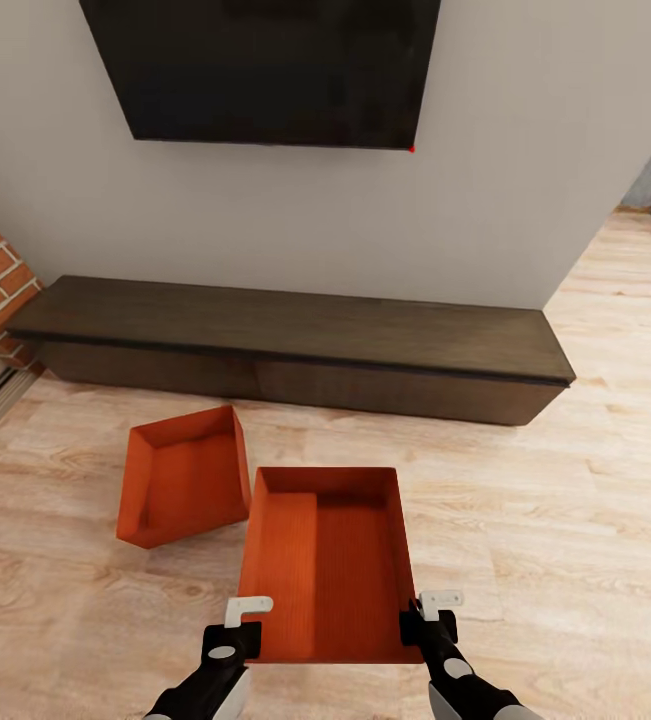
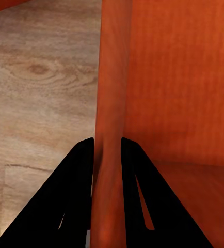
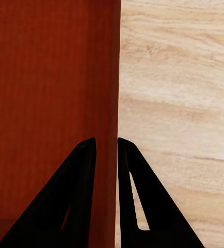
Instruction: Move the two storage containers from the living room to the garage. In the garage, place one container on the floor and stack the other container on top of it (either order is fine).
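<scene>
Overhead, second container [image 1: 183, 488] beside bench [image 1: 295, 345]

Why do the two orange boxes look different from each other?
The near container is gripped on both side walls by the left gripper and right gripper; the far container is untouched. The near one sits square to the bench; the far one is turned askew. Both are orange-red, open-topped bins.

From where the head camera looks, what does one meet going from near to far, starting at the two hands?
Left hand and right hand gripping the near container → the far container, tilted on the wood floor → dark bench → wall screen.
</scene>
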Motion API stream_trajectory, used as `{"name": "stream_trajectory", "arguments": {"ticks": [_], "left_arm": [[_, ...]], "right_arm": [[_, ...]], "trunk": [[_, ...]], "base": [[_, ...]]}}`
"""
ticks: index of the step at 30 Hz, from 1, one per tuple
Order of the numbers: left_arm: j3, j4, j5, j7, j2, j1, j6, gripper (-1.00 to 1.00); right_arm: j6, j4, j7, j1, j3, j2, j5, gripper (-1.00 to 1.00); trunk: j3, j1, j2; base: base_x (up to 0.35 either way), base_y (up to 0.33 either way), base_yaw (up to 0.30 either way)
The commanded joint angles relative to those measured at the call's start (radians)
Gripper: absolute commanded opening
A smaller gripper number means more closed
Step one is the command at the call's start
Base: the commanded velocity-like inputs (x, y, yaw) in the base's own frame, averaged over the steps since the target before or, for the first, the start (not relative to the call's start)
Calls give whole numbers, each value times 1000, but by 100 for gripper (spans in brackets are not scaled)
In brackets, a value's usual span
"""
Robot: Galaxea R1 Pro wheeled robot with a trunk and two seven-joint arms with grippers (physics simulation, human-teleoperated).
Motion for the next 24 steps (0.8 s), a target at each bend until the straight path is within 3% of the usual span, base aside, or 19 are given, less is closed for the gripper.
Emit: {"name": "stream_trajectory", "arguments": {"ticks": [1,7,24], "left_arm": [[-3,4,11,18,6,1,2,-100],[-3,4,11,18,6,1,2,-100],[-3,5,11,17,6,1,2,-100]], "right_arm": [[-47,-2,-9,-2,-23,0,-12,-100],[-47,-2,-9,-2,-24,0,-12,-100],[-48,-2,-7,-2,-23,0,-12,-100]], "trunk": [[-1,0,0],[-1,0,0],[53,-65,119]], "base": [[-21,0,0],[-8,0,0],[0,0,0]]}}
